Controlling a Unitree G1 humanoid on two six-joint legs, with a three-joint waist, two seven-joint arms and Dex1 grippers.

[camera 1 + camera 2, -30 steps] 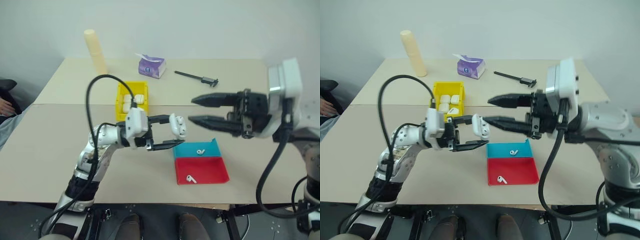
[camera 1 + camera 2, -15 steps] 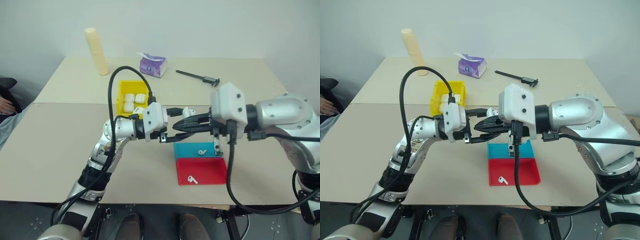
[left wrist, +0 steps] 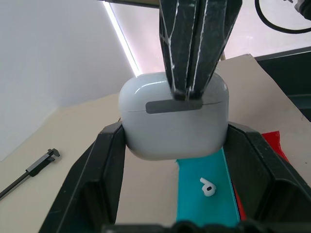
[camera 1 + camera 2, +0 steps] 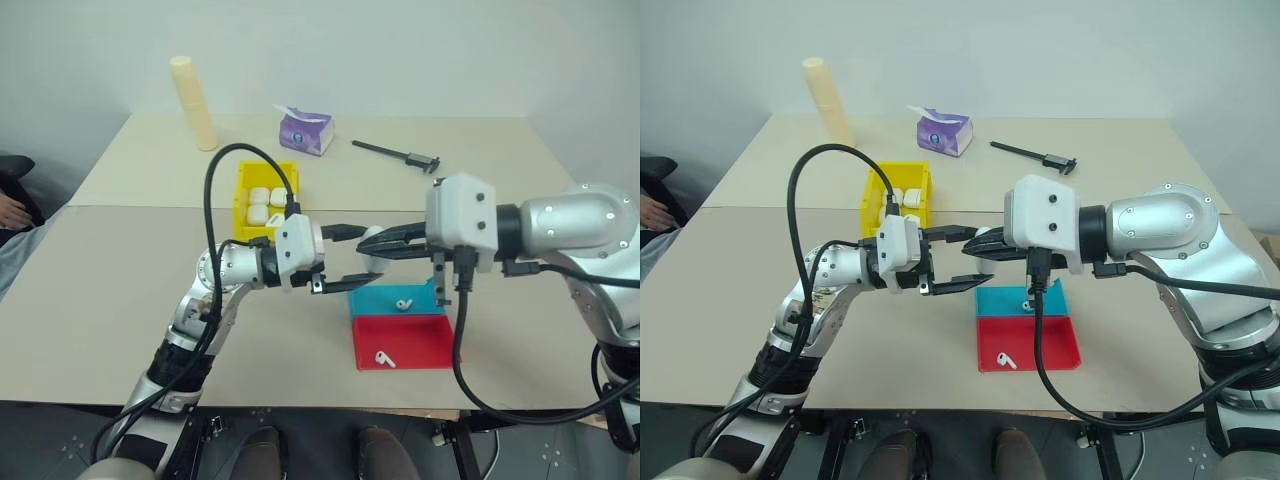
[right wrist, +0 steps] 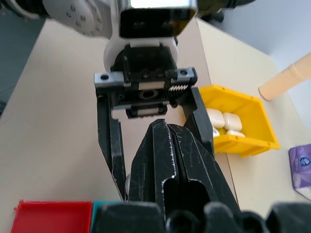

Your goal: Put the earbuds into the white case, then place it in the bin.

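Far left edge: a person's hand point(image 4: 12, 210) and dark sleeve, off the counter point(image 4: 90, 290), which is matte beige, two slabs with a seam between.

Back left: cream foam-like cylinder point(image 4: 193, 102), upright and slightly tilted.

The bin point(image 4: 243, 196): yellow rigid plastic, upright walls, sits left of centre just behind the seam. Several glossy white rounded cases lie inside.

Left gripper point(image 4: 352, 257) points level toward the right, held above the counter. Its black fingers point(image 3: 104, 170) are clamped on the white case point(image 3: 174, 116) from both sides. Case is glossy, rounded-rectangle, lid seam visible and lid down, with a flat grey hinge plate on the face toward the wrist camera.

Back centre: purple tissue pack point(image 4: 304, 131) with white tissue sticking out.

Right gripper point(image 3: 187, 94) comes in from the right, fingers pressed together into one wedge, tip resting on the case at the lid seam by the hinge plate.

Below the case: shallow teal tray point(image 4: 372, 301) holding one of the earbuds point(image 4: 403, 302), touching a shallow red tray point(image 4: 425, 340) nearer the robot holding the other point(image 4: 382, 357). Both buds glossy white, short stems.

Back right: black caliper-like tool point(image 4: 395, 153), lying flat.
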